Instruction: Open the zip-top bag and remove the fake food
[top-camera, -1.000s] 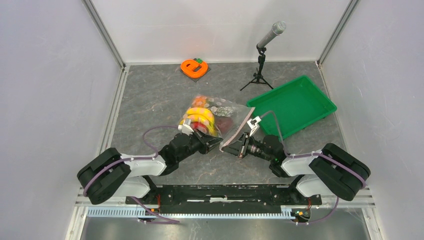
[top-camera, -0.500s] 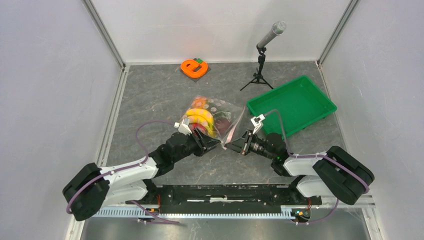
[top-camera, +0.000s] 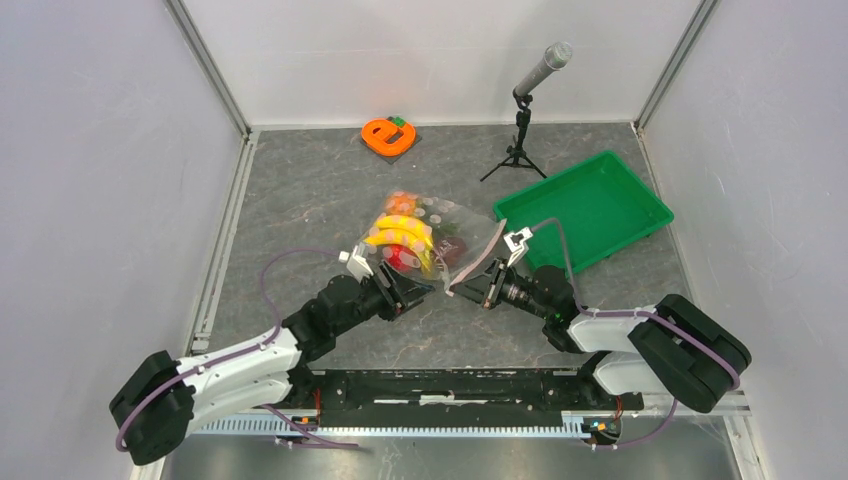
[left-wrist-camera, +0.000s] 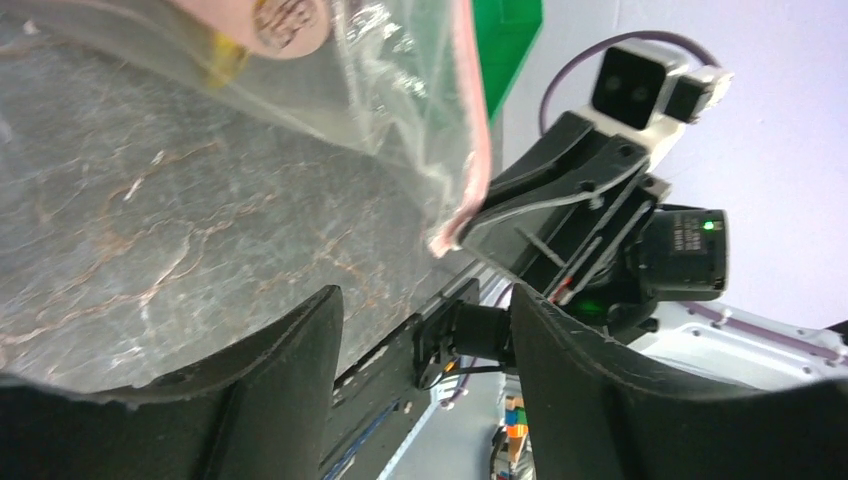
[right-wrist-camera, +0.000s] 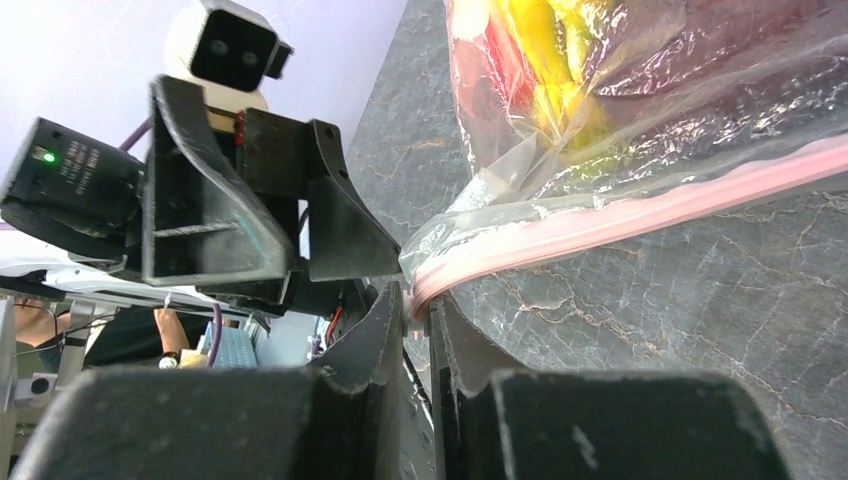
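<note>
The zip-top bag lies mid-table, clear with pink dots. Inside it show a yellow banana bunch, a maroon fruit and a red apple. My right gripper is shut on the near corner of the pink zip strip, and the strip's end sits pinched between its fingers in the right wrist view. My left gripper stands open just left of that corner, with nothing between its fingers. The bag's edge hangs above and beyond them.
A green tray sits at the right, close behind my right arm. An orange e-shaped object lies at the back. A microphone on a small tripod stands at the back, right of centre. Walls close in both sides.
My left gripper has opened, let go of the bag's edge and drawn back toward the near left. The right gripper has kept its hold on the zip corner.
</note>
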